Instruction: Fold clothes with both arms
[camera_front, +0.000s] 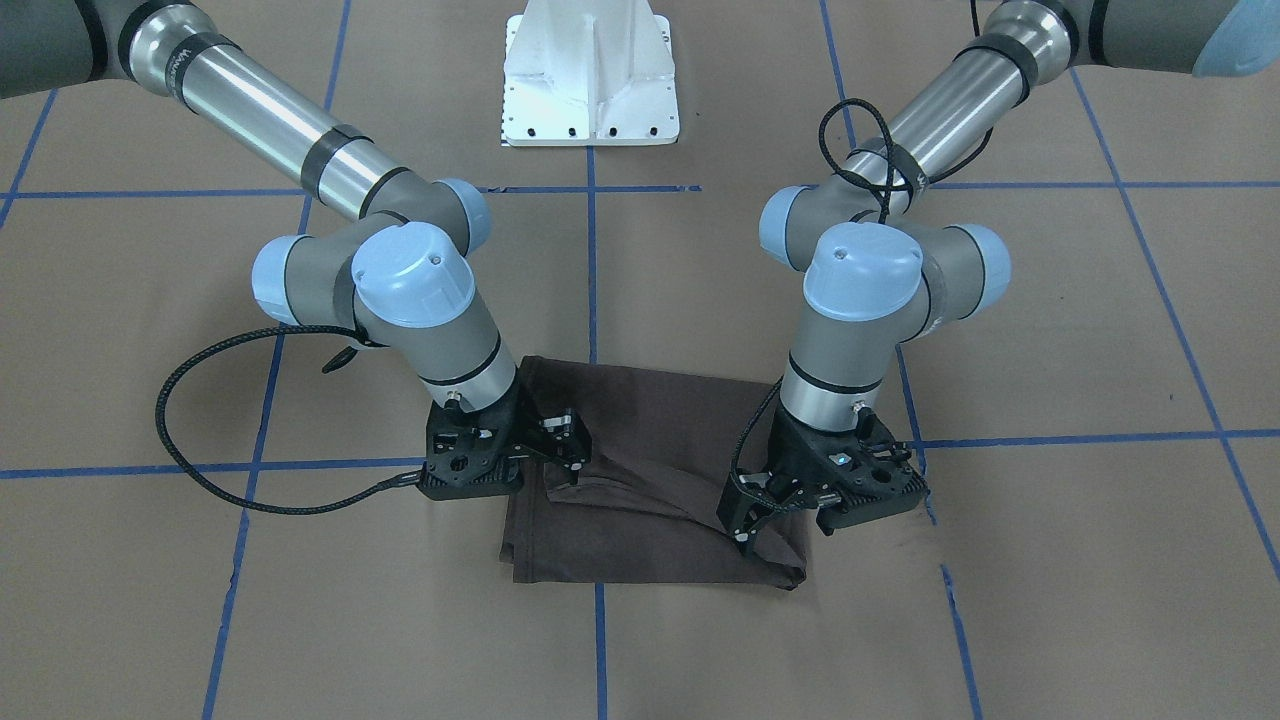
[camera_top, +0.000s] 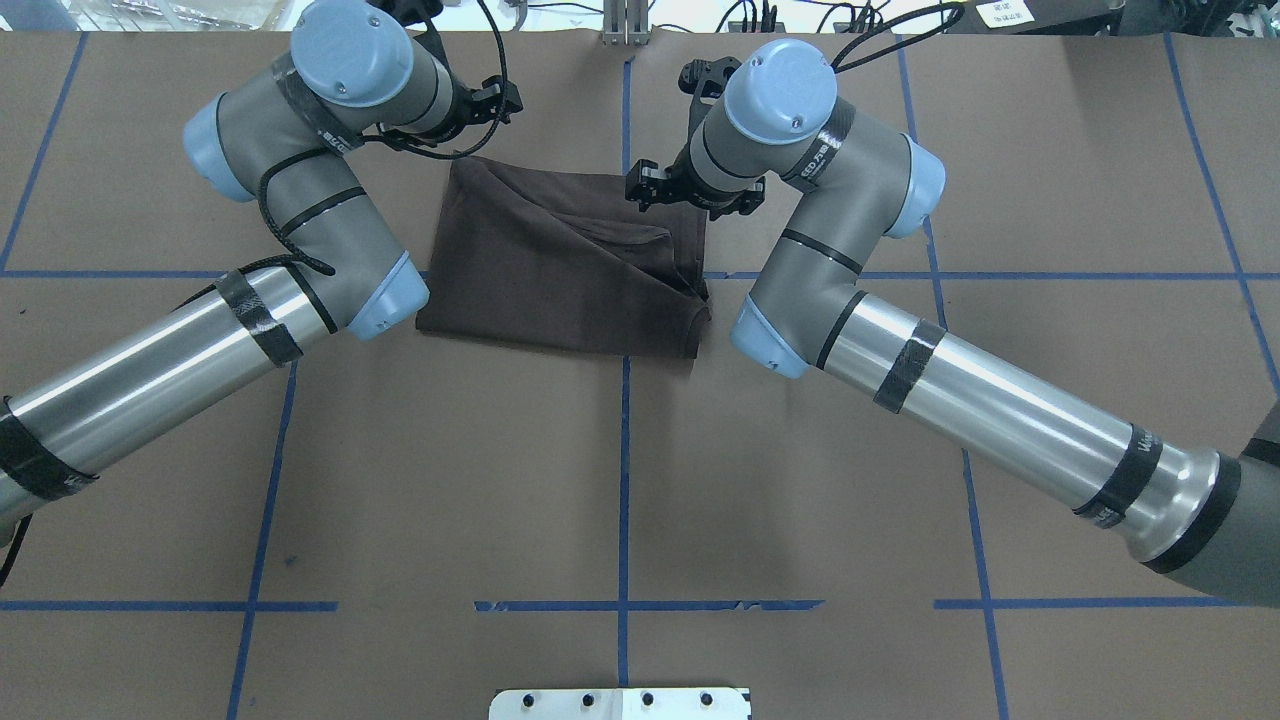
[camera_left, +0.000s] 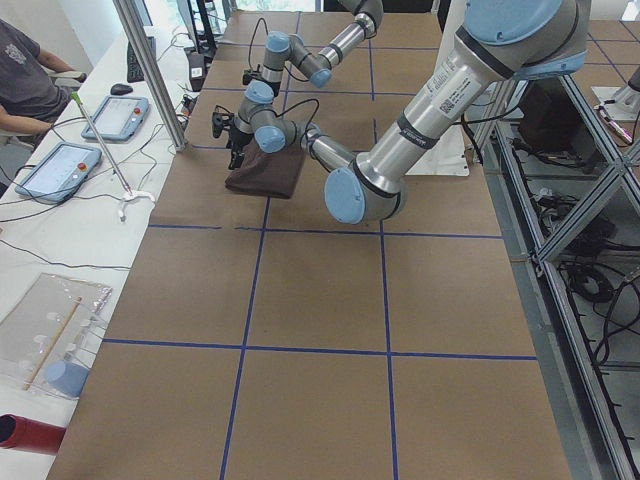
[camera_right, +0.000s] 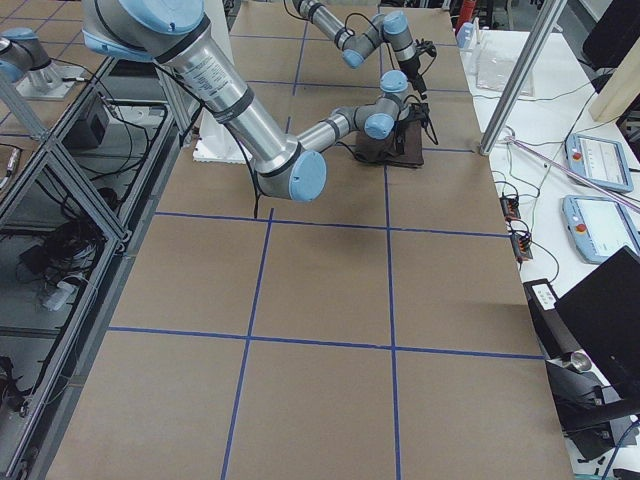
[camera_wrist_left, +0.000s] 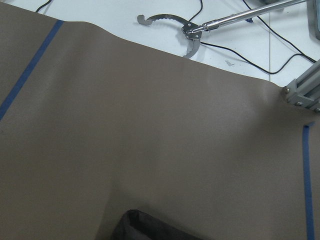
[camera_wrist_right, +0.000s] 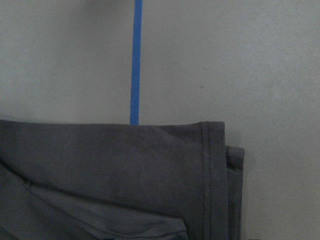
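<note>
Exterior front-facing: left gripper (camera_front: 765, 515), right gripper (camera_front: 565, 445) both spread over folded shirt (camera_front: 640, 410). Right wrist view alone shows stitched hem (camera_wrist_right: 207, 170).

From the front, the left gripper (camera_front: 748, 530) and right gripper (camera_front: 562, 445) overlap the T-shirt (camera_front: 640, 430), and whether either pair of jaws is closed cannot be told. From overhead, the left arm (camera_top: 300, 200) and right arm (camera_top: 800, 200) hide most of both grippers. Both wrist views crop the T-shirt at the bottom edge. In the side views the grippers are too small to judge.
</note>
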